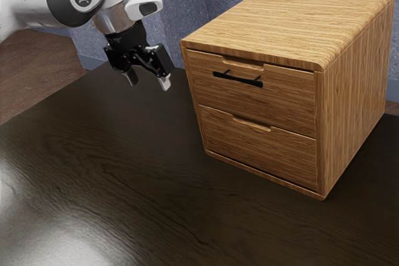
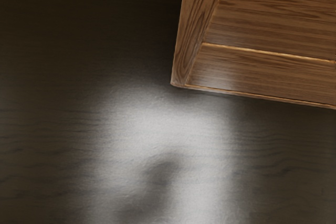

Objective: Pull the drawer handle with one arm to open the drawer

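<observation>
A wooden two-drawer cabinet (image 1: 299,85) stands on the dark table at the exterior view's right. Its upper drawer (image 1: 252,88) has a thin black bar handle (image 1: 237,79) under a shallow notch, and the drawer front sits flush. The lower drawer (image 1: 259,144) is also flush. My black gripper (image 1: 147,81) hangs open in the air to the left of the cabinet's front corner, about level with the handle and apart from it, with nothing between its fingers. In the wrist view the cabinet's lower front corner (image 2: 181,80) lies below my hand.
The dark wooden table (image 1: 124,179) stretches wide in front of and left of the cabinet. A blue-grey wall stands behind. The cabinet's top edge overhangs the upper drawer slightly.
</observation>
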Tool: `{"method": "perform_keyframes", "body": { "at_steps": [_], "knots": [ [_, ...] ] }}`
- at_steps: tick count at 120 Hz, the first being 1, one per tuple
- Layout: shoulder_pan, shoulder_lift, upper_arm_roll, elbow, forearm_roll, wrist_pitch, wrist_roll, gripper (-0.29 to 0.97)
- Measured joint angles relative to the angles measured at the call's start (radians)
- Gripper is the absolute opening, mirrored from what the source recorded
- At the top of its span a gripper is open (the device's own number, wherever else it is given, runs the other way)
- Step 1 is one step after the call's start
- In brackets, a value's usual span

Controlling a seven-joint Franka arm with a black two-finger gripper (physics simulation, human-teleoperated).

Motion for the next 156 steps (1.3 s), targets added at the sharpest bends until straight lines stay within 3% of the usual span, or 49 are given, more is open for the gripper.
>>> {"method": "perform_keyframes", "body": {
  "at_steps": [34,46,56,82,106,118,136,156],
  "knots": [
    [0.000,0.001,0.000,0.002,-0.001,0.001,0.011,0.68],
    [-0.001,0.000,-0.001,0.058,0.006,-0.009,0.033,0.68],
    [0.008,-0.076,-0.024,0.175,0.025,-0.040,0.081,0.68],
    [-0.032,-0.191,-0.090,0.207,0.043,-0.084,0.491,0.68],
    [-0.094,-0.123,-0.100,0.145,0.038,-0.112,0.839,0.68],
    [-0.044,-0.068,-0.141,0.132,0.040,-0.108,0.956,0.68],
    [0.004,-0.116,-0.185,-0.035,0.014,0.006,1.114,0.68],
    [-0.013,-0.105,-0.225,-0.059,-0.047,0.135,1.254,0.68]
  ]
}}
